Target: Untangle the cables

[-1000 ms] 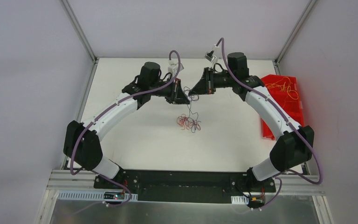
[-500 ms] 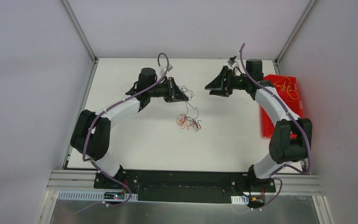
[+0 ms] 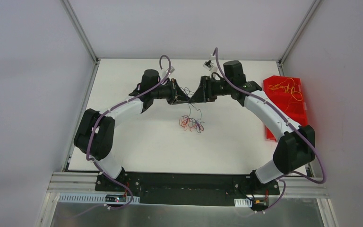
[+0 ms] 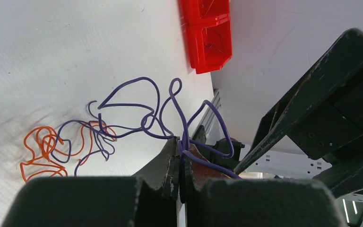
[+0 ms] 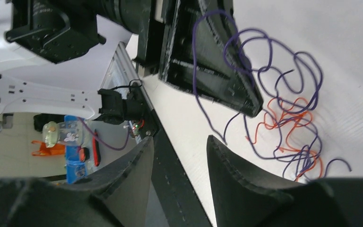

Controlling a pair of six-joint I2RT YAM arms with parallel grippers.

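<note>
A small tangle of thin cables (image 3: 191, 124), purple and orange-red, lies on the white table near its middle. One purple cable (image 4: 131, 81) rises in loops from that tangle into my left gripper (image 4: 183, 145), which is shut on it above the table. The orange cable (image 4: 38, 151) stays flat in the heap. My right gripper (image 5: 180, 139) is open with nothing between its fingers. It faces the left gripper (image 3: 182, 97) tip to tip, a little way off, with the right gripper (image 3: 194, 96) just beside the hanging purple cable (image 5: 196, 71).
A red bin (image 3: 286, 111) stands at the table's right edge with orange-yellow wires (image 3: 286, 89) in its far part. Aluminium frame posts rise at the back corners, and a black base rail (image 3: 189, 182) runs along the near edge.
The right arm swung out toward the red bin and came back in beside the left gripper, its jaws now apart. The left arm drew back slightly, still holding the purple cable.
</note>
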